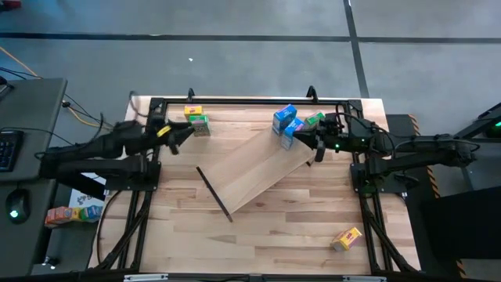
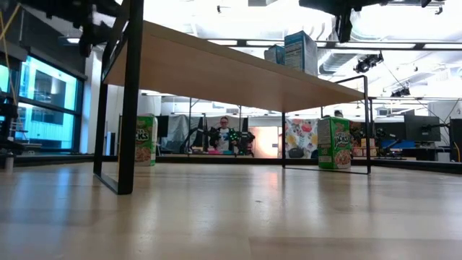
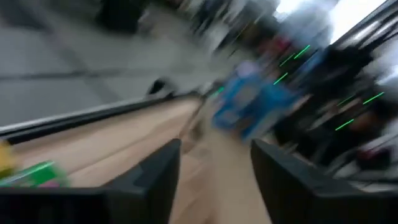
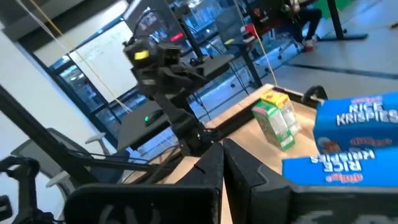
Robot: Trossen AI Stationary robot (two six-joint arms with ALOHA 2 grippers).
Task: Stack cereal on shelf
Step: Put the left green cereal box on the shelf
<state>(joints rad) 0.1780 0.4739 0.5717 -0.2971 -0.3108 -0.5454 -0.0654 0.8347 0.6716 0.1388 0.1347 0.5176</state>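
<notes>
Blue cereal boxes (image 1: 286,124) sit on the shelf (image 1: 254,171); right gripper (image 1: 311,143) beside them looks closed, left gripper (image 1: 188,131) half open.

From my right wrist, two small blue cardboard cereal boxes (image 4: 360,146) both read "RICE KRISPIES", the lower one upside down.

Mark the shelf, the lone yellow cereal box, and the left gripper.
shelf (image 1: 254,168): high view, bare middle of the board.
yellow cereal box (image 1: 347,237): high view, box face.
left gripper (image 1: 186,133): high view, between fingertips.
</notes>
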